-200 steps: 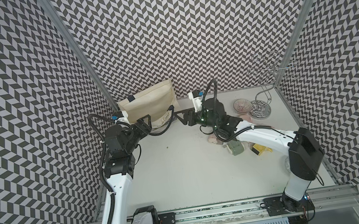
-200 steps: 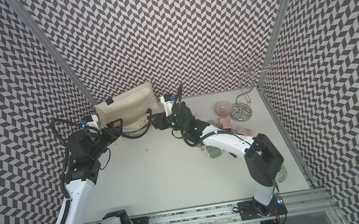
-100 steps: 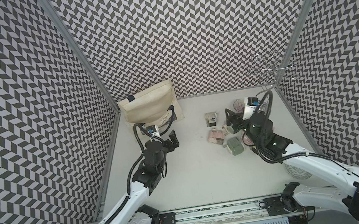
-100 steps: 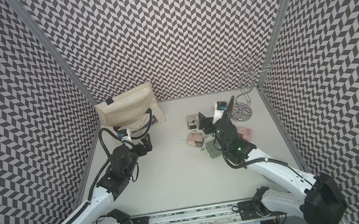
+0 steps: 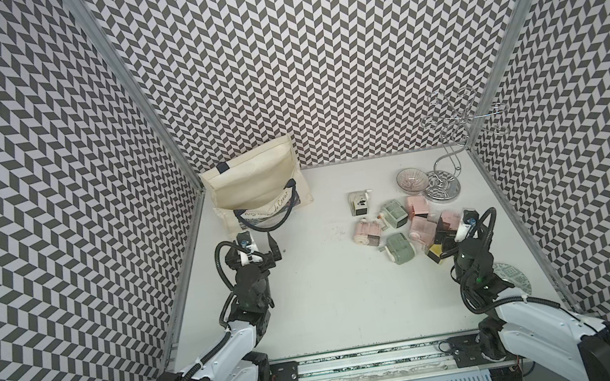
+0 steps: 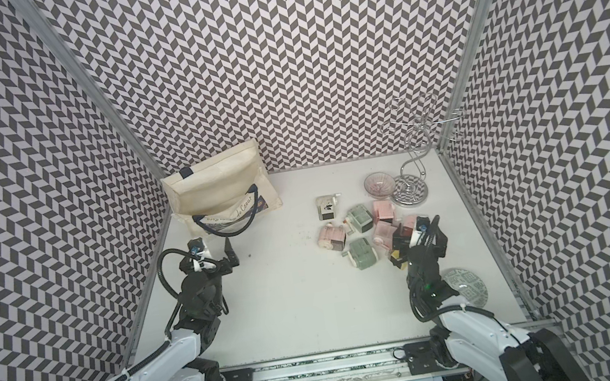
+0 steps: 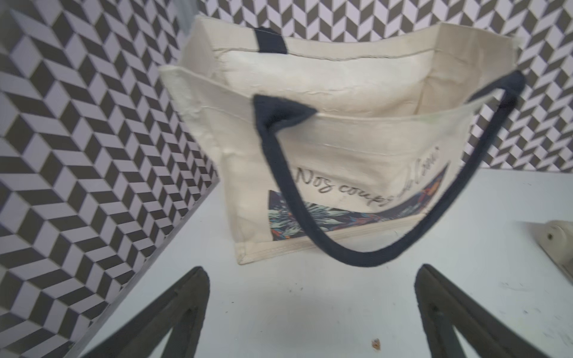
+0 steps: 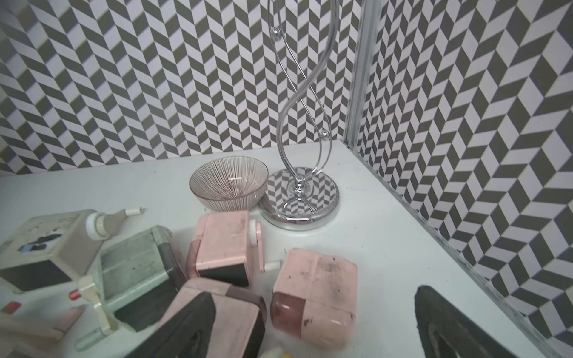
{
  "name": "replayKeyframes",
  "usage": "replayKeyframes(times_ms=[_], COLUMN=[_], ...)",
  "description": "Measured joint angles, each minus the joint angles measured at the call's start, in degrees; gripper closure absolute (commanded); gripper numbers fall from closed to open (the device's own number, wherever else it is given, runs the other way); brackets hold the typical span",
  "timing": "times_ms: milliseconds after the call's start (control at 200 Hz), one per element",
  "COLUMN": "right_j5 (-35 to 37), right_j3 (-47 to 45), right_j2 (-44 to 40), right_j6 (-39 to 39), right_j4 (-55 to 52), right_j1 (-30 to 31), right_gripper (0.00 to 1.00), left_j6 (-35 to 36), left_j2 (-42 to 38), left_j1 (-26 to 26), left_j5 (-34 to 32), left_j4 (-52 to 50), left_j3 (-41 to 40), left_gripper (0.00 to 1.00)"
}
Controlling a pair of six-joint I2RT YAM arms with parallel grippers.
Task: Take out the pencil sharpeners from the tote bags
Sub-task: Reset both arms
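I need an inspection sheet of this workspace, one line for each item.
Surface: white table, a few dark specks.
Job's things: cream tote bag upright in the far left corner, mouth open, no sharpener seen inside; pencil sharpeners clustered on the table at the right.
Clutter: pink glass bowl, chrome wire stand, patterned plate.
Grippers: left gripper open, empty, facing the bag; right gripper open above the sharpeners.
Cables: black cable loop at each wrist, no snag seen.
Surroundings: chevron walls, metal rail in front.
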Motion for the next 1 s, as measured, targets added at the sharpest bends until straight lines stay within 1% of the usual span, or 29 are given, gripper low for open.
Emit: replayKeyframes(times_ms=[60,210,341,521,616,696,756,856,1002], right_j5=[-0.81,-2.25,-5.42,-12.41,-15.17,-16.63,-17.42,-18.32,-19.74], right_j3=[0.9,1.05,1.44,1.53,0.85,-0.5,-1.09,-0.09,1.6], right_j2=[4.5,17.2,24.33,28.15,30.23,33.24,34.18,34.18,34.18], right_j6=[-1.16,-5.49,-7.69,-5.92,-4.33,-3.89,-3.74,-3.34,-2.84], right_j4=[4.61,16.48,23.5,30.91,35.56,40.94,41.99,41.81,41.62], right_j1=[-0.24,-0.59,-1.9,-7.69,-10.14,-10.73,-10.71,-10.84,-11.47], right_gripper=[0.0,0.0,0.0,0.0,0.02,0.01,0.01,0.01,0.01], left_j6=[0.39,2.03,2.36,-1.16,-2.89,-3.87,-4.31,-5.03,-5.07], left_j2=[2.03,9.18,14.58,17.9,22.47,28.04,31.3,30.97,30.34], left_j1=[1.44,2.43,5.14,13.29,15.96,16.98,17.29,17.38,17.31], left_j5=[1.03,3.3,6.21,13.55,16.24,17.9,18.69,19.21,20.04], left_j4=[2.16,7.87,12.63,18.53,25.55,32.48,36.48,37.27,37.35], left_j3=[-0.22,-0.83,-2.03,-2.01,-2.58,-4.2,-6.03,-6.86,-4.17], left_gripper=[0.0,0.0,0.0,0.0,0.0,0.01,0.0,0.0,0.0])
